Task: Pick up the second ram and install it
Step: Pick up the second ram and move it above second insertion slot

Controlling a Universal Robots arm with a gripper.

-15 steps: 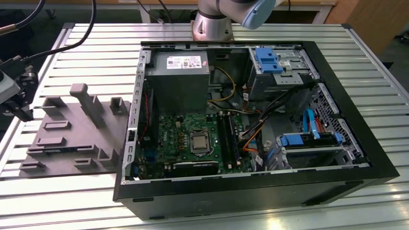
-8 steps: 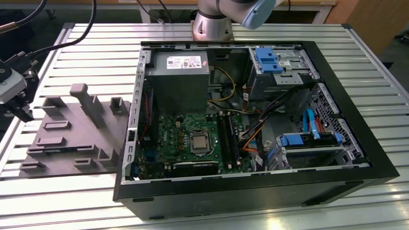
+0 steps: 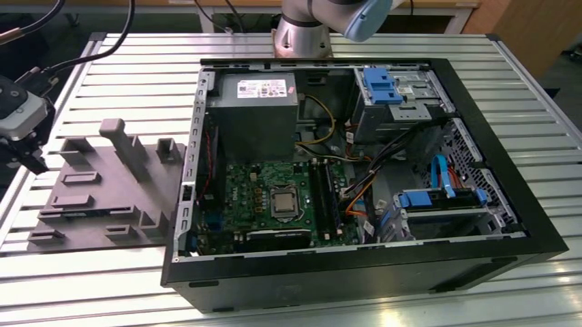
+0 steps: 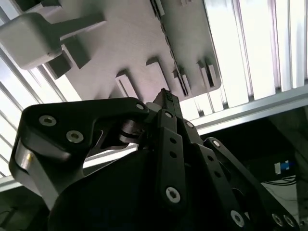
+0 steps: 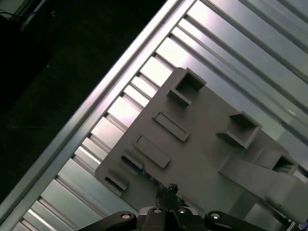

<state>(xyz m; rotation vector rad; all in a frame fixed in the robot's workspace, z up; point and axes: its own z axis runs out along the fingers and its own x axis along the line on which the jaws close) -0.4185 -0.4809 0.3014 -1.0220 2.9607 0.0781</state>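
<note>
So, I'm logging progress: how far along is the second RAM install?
Done: nothing confirmable; the long black slots on the green motherboard are too dark to judge. In hand: the claw hangs over the grey moulded holder tray, outside the open black computer case; it does not hold the second ram. Left: seating it in a slot.

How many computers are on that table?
1: an open computer lying on the table, to the exterior view's right of the gray tray. None seems hidden.
</note>
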